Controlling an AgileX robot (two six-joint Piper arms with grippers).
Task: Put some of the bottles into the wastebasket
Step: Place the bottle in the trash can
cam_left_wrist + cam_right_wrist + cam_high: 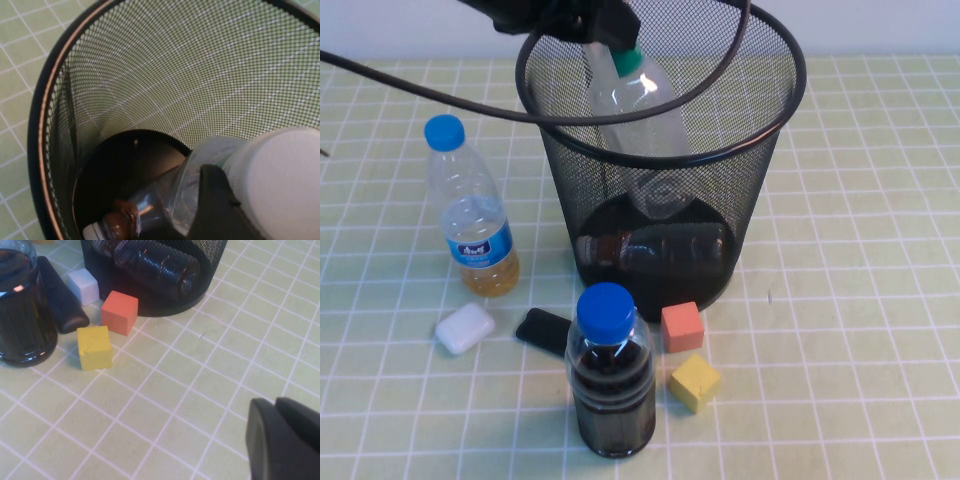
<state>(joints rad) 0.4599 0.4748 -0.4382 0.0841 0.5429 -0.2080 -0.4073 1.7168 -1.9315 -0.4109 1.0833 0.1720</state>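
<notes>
While your left gripper [610, 35] hangs over the rim of the large round black wire-mesh wastebasket [760, 150], its fingers clamp the neck end of the taller clear plastic bottle with the green neck band [635, 100], which slants down inside the bin. You can see the small clear bottle with the brown neck wrap [120, 222] lying on the basket's floor. Your right gripper [285, 440] sits closed and empty above the green checked tablecloth [200, 390], near an orange cube [119, 312] and a yellow cube [94, 346].
</notes>
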